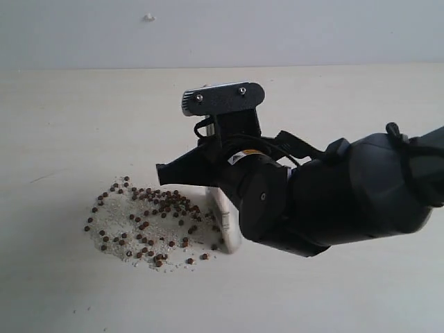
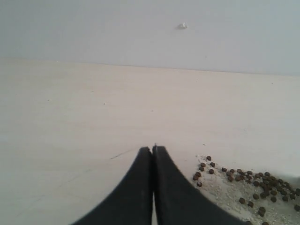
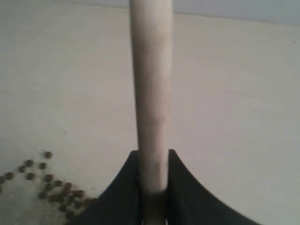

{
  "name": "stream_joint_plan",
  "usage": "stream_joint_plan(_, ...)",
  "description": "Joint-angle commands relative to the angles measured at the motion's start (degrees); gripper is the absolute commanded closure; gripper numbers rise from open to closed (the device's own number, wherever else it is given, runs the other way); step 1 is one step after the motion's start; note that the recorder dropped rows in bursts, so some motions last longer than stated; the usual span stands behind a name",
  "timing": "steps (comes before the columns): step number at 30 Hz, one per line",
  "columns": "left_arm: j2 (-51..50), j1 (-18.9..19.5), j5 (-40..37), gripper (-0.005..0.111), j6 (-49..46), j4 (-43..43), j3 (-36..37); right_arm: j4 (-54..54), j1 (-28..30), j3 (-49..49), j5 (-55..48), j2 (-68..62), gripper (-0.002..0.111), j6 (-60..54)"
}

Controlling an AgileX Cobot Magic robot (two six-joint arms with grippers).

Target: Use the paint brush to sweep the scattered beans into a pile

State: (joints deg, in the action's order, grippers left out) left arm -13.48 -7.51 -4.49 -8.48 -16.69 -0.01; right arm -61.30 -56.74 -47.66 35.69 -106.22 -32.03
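The beans [image 1: 149,222] lie as a loose patch of reddish-brown dots mixed with whitish grains on the pale table. The paint brush [image 1: 226,220] stands at the patch's right edge, head down on the table. My right gripper [image 1: 201,177] is shut on it, reaching in from the right. In the right wrist view the pale wooden handle [image 3: 151,93] runs out between the black fingers [image 3: 185,187], with beans [image 3: 42,183] beside them. My left gripper [image 2: 153,149] is shut with nothing in it, and the beans [image 2: 243,187] lie close by. It does not show in the exterior view.
The pale table [image 1: 83,125] stretches around the bean patch to a grey wall [image 1: 277,28] at the back. The bulky black right arm [image 1: 361,194] covers the table's right side. A small white speck [image 1: 149,17] sits on the wall.
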Motion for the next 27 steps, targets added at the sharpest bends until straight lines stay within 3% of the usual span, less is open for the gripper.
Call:
stream_joint_plan(1, 0.15, 0.24, 0.02, 0.107, -0.23, 0.02, 0.01, 2.48, -1.25, -0.43, -2.59, -0.54, 0.108, 8.38)
stream_joint_plan(9, 0.15, 0.24, 0.02, 0.107, -0.23, 0.02, 0.01, 1.94, -1.25, -0.71, 0.31, 1.94, 0.108, 10.34)
stream_joint_plan(20, 0.15, 0.24, 0.02, 0.107, -0.23, 0.02, 0.01, 0.59, -1.08, -0.71, -1.53, 14.03, 0.108, -10.49)
stream_joint_plan(23, 0.15, 0.24, 0.02, 0.107, -0.23, 0.02, 0.01, 11.29, 1.42, -0.71, -8.69, 15.05, 0.108, -9.29)
stream_joint_plan(27, 0.15, 0.24, 0.02, 0.107, -0.23, 0.02, 0.01, 35.93, 4.99, -0.71, -14.78, 14.86, 0.108, 9.45)
